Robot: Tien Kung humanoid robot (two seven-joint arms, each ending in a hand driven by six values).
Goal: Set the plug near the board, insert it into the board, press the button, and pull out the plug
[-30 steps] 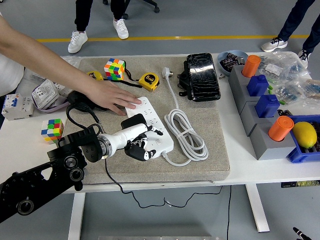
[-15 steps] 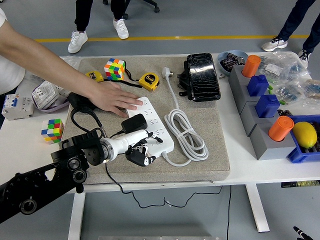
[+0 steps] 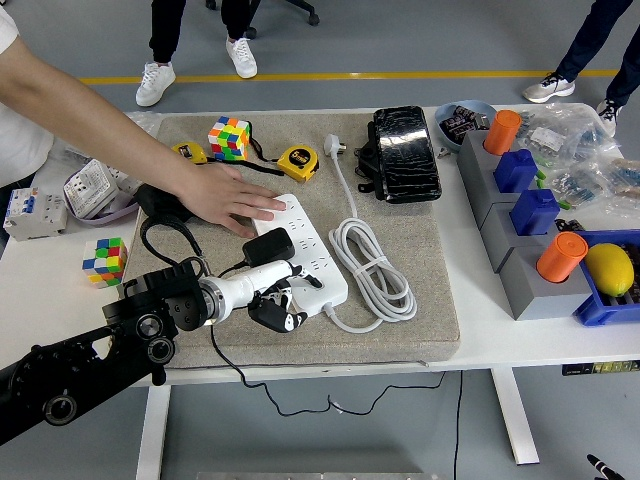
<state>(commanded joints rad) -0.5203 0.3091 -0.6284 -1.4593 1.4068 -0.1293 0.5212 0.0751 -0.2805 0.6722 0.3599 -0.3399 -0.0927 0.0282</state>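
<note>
A white power strip (image 3: 305,250) lies on the grey mat (image 3: 400,330), and its coiled white cable (image 3: 373,266) rests to its right. A black plug (image 3: 268,246) stands on the strip's near left part, with a black cord trailing off to the left. My left hand (image 3: 276,304) sits just below the plug at the strip's near edge, its fingers curled and holding nothing. A person's hand (image 3: 230,203) reaches in from the left and lies flat on the strip's far end. Only the fingertips of my right hand show, at the bottom right corner.
On the mat's far side are a Rubik's cube (image 3: 229,137), a yellow tape measure (image 3: 298,162) and a black pouch (image 3: 405,153). A second cube (image 3: 106,259) sits at the left. At the right stand grey blocks (image 3: 500,235) and a lemon (image 3: 610,268).
My left hand has come down slightly and is still at the strip's near edge. The person's hand has stayed on the strip's far end.
</note>
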